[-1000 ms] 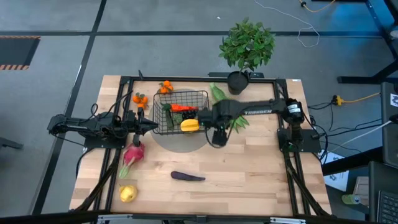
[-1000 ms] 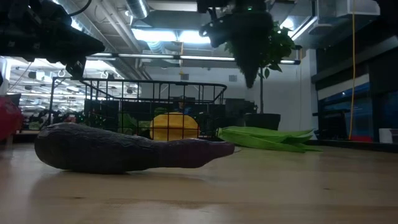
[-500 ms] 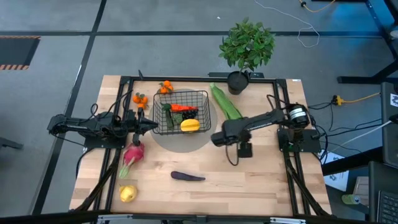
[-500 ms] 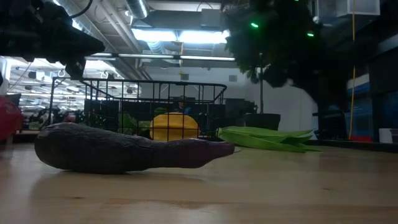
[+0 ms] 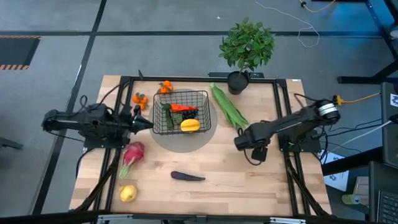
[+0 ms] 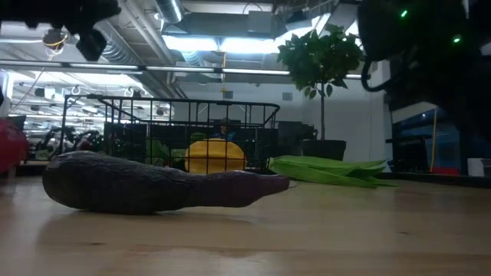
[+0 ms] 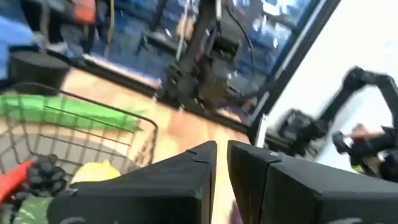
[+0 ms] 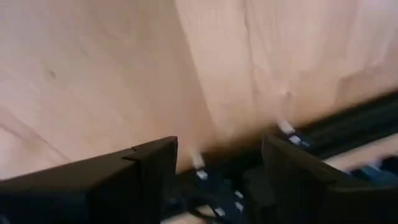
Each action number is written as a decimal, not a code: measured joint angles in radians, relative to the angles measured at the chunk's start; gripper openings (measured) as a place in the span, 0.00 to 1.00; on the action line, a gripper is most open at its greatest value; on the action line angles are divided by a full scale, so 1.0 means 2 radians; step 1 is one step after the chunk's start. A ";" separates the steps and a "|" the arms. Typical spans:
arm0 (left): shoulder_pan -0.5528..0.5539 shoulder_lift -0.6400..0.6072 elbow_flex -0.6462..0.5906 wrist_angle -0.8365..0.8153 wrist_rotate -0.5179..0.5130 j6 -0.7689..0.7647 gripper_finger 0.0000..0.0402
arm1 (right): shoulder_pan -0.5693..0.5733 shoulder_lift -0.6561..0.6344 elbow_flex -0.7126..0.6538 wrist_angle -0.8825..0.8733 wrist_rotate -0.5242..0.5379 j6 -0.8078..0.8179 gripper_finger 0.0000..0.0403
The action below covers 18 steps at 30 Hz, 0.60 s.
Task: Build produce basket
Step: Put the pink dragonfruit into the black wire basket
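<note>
The black wire basket stands left of the table's middle. It holds an orange carrot, a yellow fruit, dark grapes and a green cucumber. The long green pods lie flat on the table right of it. An eggplant, a dragon fruit and another yellow fruit lie nearer the near edge. Small oranges sit at the basket's far-left corner. My left gripper hovers shut beside the basket's left wall. My right gripper hangs open and empty over bare wood, near the pods' near end.
A leafy potted plant stands in its black pot at the far edge, behind the pods. More small oranges lie behind the basket. Black frame rails run along the table's left and right sides. Bare wood lies between the eggplant and my right gripper.
My right gripper has drawn back from over the basket's near-right corner toward the table's right edge, and it carries nothing. The yellow fruit stays in the basket. My left arm has risen and pulled back slightly toward the left edge.
</note>
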 joint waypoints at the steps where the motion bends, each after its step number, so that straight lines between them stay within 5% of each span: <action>1: 0.000 0.020 0.020 -0.017 0.009 0.000 0.07 | 0.004 -0.013 -0.009 0.014 0.000 0.011 0.55; 5: 0.000 0.107 0.109 -0.101 0.042 -0.021 0.07 | 0.012 -0.050 -0.034 0.081 0.001 0.024 0.55; 12: -0.024 0.259 0.266 -0.363 0.049 -0.174 0.07 | 0.011 -0.065 -0.043 0.146 0.001 0.022 0.55; 18: -0.084 0.347 0.302 -0.516 0.118 -0.314 0.07 | 0.011 -0.065 -0.043 0.181 0.001 0.014 0.55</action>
